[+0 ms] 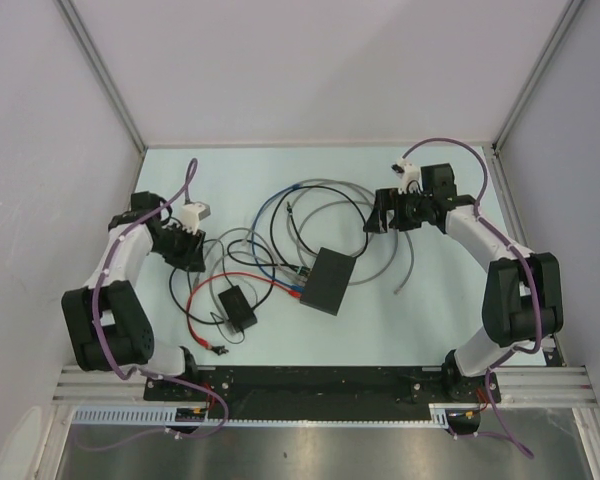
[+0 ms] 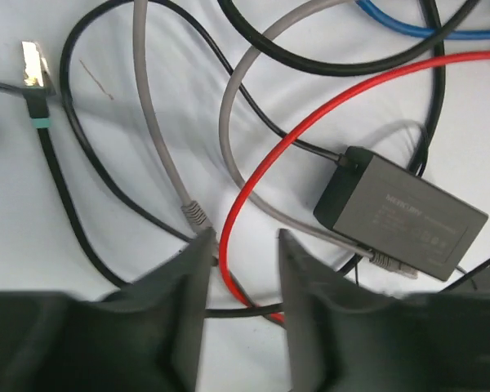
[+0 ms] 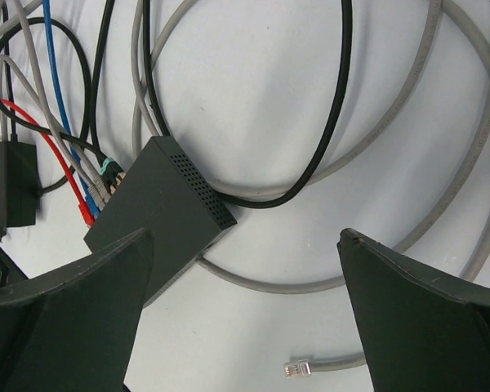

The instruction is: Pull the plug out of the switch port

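Hovering near switch port (image 3: 112, 193), right claw (image 3: 247, 237) gapes.

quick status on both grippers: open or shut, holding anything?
Left gripper: open with a narrow gap, holding nothing; the red cable shows through the gap.
Right gripper: wide open, holding nothing.

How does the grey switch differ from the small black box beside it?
The switch is larger and dark grey; the small box is black. The switch has a row of coloured plugs in one narrow edge; the small box shows only thin wires. The switch has vent holes along a side; none show on the small box. Both lie flat on the table.
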{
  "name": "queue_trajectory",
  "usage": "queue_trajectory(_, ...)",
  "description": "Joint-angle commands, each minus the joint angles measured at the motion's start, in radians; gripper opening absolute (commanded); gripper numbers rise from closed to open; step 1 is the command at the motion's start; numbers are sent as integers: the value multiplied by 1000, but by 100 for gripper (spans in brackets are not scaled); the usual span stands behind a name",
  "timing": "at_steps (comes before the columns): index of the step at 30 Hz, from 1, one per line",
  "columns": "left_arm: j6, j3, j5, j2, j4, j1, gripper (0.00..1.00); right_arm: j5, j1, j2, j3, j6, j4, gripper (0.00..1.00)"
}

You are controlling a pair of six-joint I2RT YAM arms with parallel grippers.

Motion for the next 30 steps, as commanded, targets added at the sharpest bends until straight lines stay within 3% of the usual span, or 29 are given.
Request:
queue_trajectory(1, -51, 27, 74, -32, 97, -17, 51, 2, 13, 6, 43, -22, -6, 99)
queue_trajectory(4, -130, 93, 210, -72, 188, -94, 59, 5, 53, 11, 34, -72, -100, 94)
queue_trajectory(8, -220, 209, 295, -18, 237, -231, 59, -47, 126, 29, 17, -123, -131, 79)
queue_trajectory(10, -253, 194, 335, -9, 271, -298, 57, -19, 151, 55, 18, -138, -138, 78)
queue_trajectory(13, -229, 102, 327, -10, 286, -389, 43, -7, 171, 102, 25, -149, -154, 72)
queue_trajectory(17, -209, -28, 284, -13, 323, -482, 4, -12, 174, 141, 26, -169, -187, 61)
queue_trajectory(18, -212, -53, 275, -15, 335, -513, 0, -13, 176, 149, 29, -179, -197, 56)
queue_trajectory(20, -183, -91, 252, -12, 334, -553, 0, -16, 180, 167, 31, -192, -218, 45)
queue_trajectory(24, -137, -148, 186, 23, 375, -663, 0, -19, 194, 210, 41, -224, -239, 39)
queue_trajectory(30, -161, -153, 126, 115, 484, -723, 0, -27, 199, 270, 81, -241, -256, 24)
